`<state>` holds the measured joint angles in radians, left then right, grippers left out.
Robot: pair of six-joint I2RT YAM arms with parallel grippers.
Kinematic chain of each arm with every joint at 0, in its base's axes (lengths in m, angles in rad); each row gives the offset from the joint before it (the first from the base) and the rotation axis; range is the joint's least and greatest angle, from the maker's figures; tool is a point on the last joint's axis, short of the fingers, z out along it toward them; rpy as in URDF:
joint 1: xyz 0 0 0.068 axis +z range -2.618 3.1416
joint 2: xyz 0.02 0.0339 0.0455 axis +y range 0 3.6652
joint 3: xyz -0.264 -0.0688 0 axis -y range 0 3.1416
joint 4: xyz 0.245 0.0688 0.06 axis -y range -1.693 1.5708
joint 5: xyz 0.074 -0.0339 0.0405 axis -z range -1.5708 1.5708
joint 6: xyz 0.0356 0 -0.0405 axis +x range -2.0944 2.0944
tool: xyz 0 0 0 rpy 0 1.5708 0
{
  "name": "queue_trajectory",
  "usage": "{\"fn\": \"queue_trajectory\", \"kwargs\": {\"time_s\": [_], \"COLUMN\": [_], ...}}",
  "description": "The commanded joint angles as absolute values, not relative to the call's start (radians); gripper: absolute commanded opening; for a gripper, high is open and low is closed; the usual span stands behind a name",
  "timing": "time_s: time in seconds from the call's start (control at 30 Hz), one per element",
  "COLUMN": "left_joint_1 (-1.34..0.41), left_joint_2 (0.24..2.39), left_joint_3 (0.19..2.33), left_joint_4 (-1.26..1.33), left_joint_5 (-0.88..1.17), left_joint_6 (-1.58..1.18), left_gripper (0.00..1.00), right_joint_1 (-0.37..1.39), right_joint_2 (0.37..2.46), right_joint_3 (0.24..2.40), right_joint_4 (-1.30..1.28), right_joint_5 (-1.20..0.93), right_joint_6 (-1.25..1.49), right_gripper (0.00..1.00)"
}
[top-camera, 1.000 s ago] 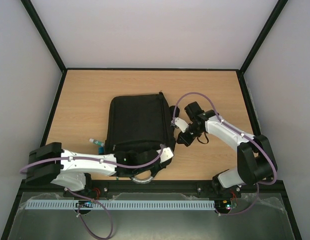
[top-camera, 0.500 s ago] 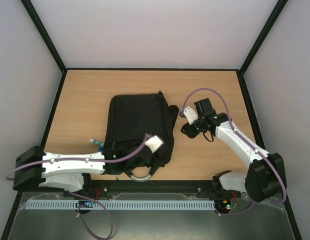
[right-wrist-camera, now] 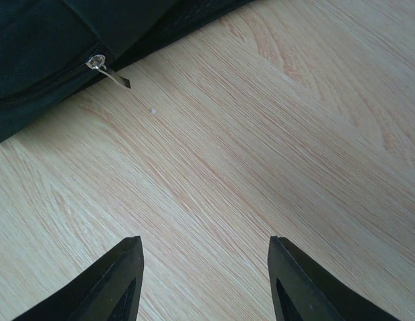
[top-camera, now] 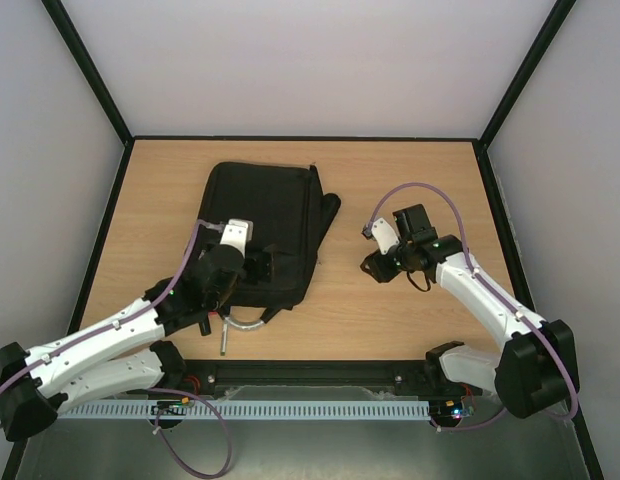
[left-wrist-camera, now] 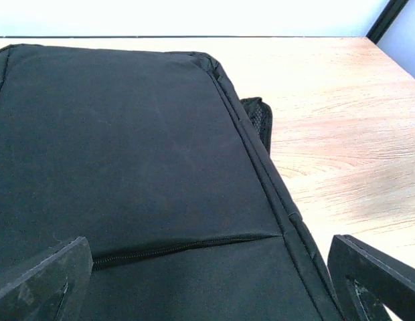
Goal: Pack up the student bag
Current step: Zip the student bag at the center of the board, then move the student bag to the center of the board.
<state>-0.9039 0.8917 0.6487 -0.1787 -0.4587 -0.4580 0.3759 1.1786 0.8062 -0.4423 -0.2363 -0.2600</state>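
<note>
Student bag (top-camera: 265,200) lies beneath left gripper (top-camera: 258,266), beside right gripper (top-camera: 375,268).

Light wooden table (top-camera: 420,180), pale walls (top-camera: 310,60)

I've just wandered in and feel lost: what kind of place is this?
Probably a robot test booth: a white left arm and right arm stand at the near edge of a wooden table, plain white panels wall it in, and a black backpack lies on it.
</note>
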Motion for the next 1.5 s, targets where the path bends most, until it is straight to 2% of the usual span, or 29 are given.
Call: {"fn": "queue_trajectory", "kwargs": {"time_s": [0.0,0.1,0.23,0.33,0.47,0.6,0.7,0.83,0.97,1.07,1.27,1.47], "left_joint_1": [-0.886,-0.790,-0.566,-0.400,-0.234,-0.156,-0.092,-0.028,-0.014,-0.032,-0.246,-0.402], "left_joint_2": [0.880,0.896,0.914,0.907,0.952,1.170,1.377,1.527,1.587,1.623,1.616,1.736], "left_joint_3": [0.651,0.672,0.682,0.637,0.603,0.672,0.789,0.857,0.899,0.892,0.903,1.017], "left_joint_4": [-0.223,-0.297,-0.333,-0.256,-0.126,-0.045,-0.014,0.000,-0.056,-0.035,-0.008,0.002], "left_joint_5": [-0.481,-0.517,-0.436,-0.325,-0.217,-0.182,0.102,0.238,0.255,0.371,0.300,0.278], "left_joint_6": [-0.479,-0.556,-0.633,-0.657,-0.731,-0.738,-0.607,-0.557,-0.492,-0.498,-0.485,-0.464], "left_gripper": [1.00,1.00,1.00,0.99,0.99,1.00,0.99,0.99,0.99,0.96,0.94,0.93], "right_joint_1": [0.373,0.373,0.374,0.373,0.373,0.373,0.373,0.374,0.374,0.373,0.373,0.374], "right_joint_2": [1.192,1.193,1.192,1.190,1.190,1.200,1.202,1.184,1.164,1.164,1.173,1.173], "right_joint_3": [0.795,0.795,0.792,0.787,0.781,0.782,0.780,0.778,0.771,0.770,0.770,0.770], "right_joint_4": [-0.443,-0.446,-0.448,-0.449,-0.448,-0.448,-0.451,-0.448,-0.442,-0.438,-0.437,-0.439], "right_joint_5": [-0.280,-0.285,-0.286,-0.285,-0.286,-0.287,-0.294,-0.285,-0.266,-0.262,-0.259,-0.258], "right_joint_6": [-0.250,-0.255,-0.260,-0.262,-0.263,-0.265,-0.270,-0.267,-0.268,-0.272,-0.273,-0.274], "right_gripper": [0.52,0.52,0.53,0.54,0.61,0.66,0.69,0.78,0.81,0.81,0.81,0.81]}}
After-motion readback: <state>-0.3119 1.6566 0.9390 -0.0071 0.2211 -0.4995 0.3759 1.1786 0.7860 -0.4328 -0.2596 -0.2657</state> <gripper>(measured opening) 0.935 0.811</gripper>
